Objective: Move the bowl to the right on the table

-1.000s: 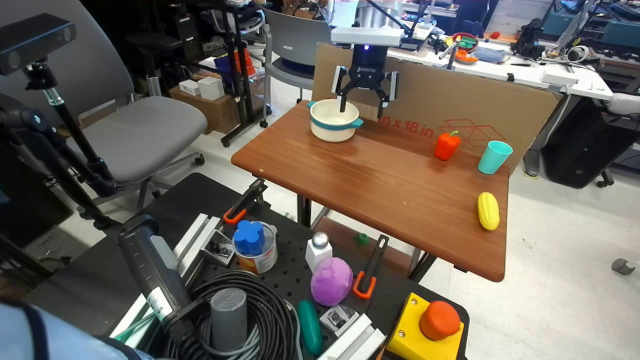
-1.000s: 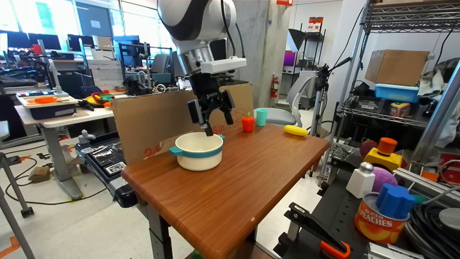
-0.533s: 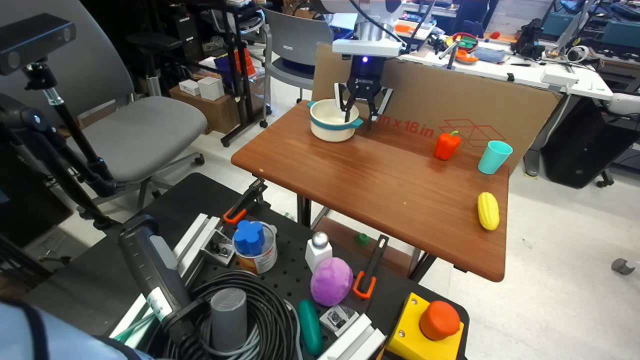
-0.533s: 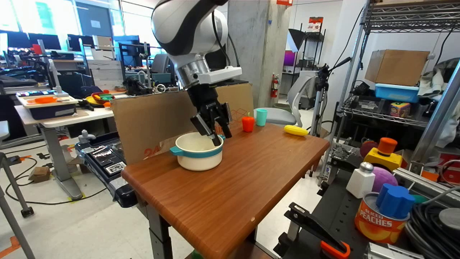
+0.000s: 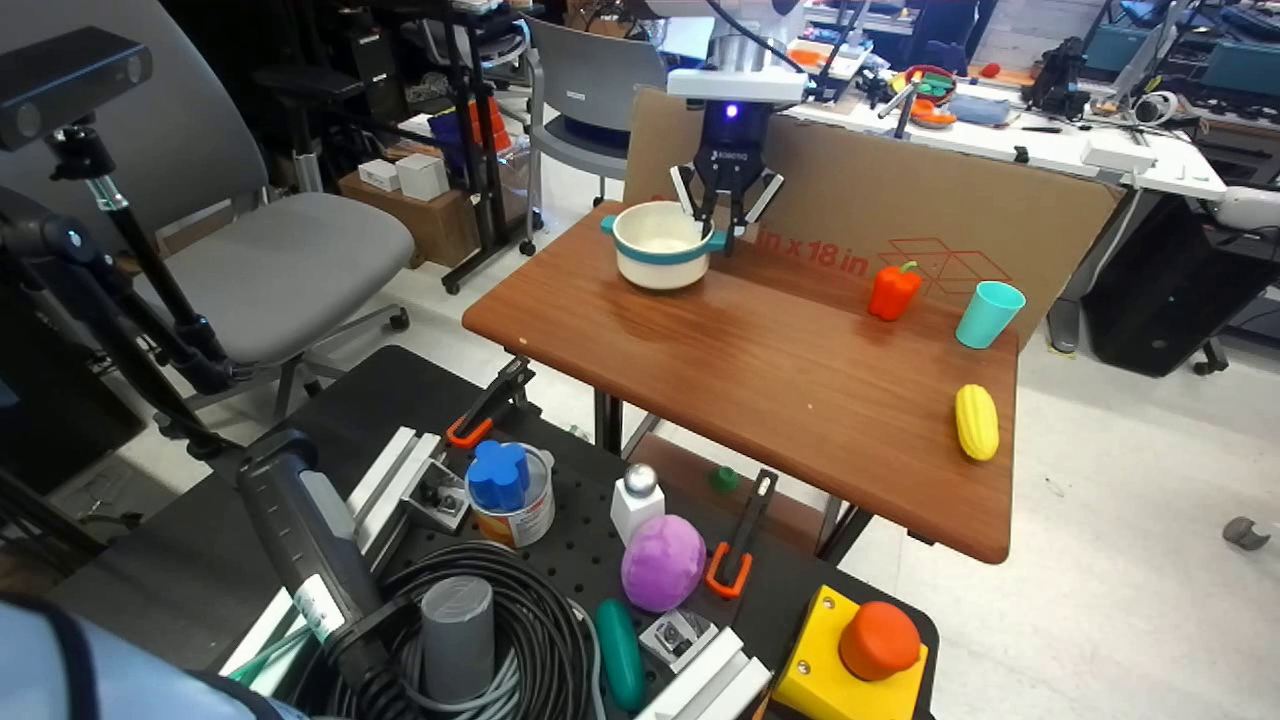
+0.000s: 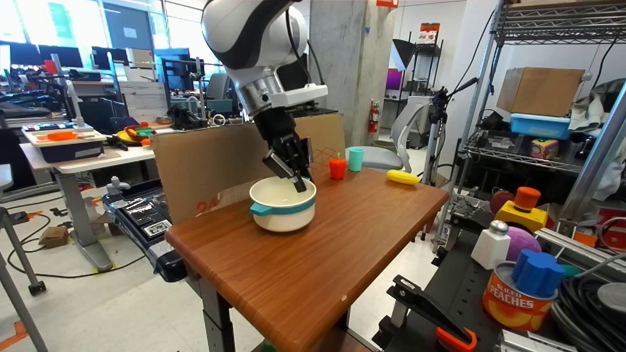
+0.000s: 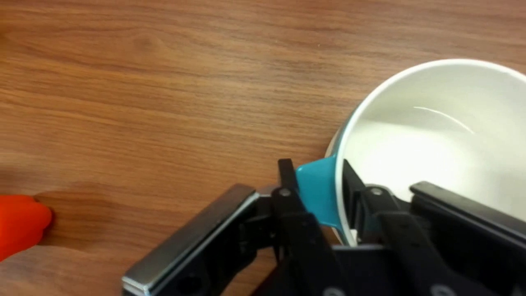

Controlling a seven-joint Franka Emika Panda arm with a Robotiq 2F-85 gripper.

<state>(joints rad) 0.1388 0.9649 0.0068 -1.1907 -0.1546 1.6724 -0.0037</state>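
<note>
Nearby, a cardboard sheet (image 5: 850, 200) stands along one long side of the bench (image 5: 760, 350), close behind the tool (image 7: 317, 172). An orange-red pepper (image 5: 893, 292) stands well apart from the bowl (image 5: 660, 265); past it comes a turquoise cup (image 5: 989, 314), and a ribbed yellow piece (image 5: 976, 423) lies by the end edge. Round and cream-coloured inside and out, the bowl has a teal band and two teal handles (image 7: 316, 193). In both exterior views it sits near the opposite end of the bench, mouth facing up. Its long axis runs through the handles, roughly lengthwise along the bench, one handle pointing towards the pepper's end. The tool is clamped on the bowl at that handle: one finger (image 7: 287, 179) is just outside the handle's tip, the other inside the rim.
</note>
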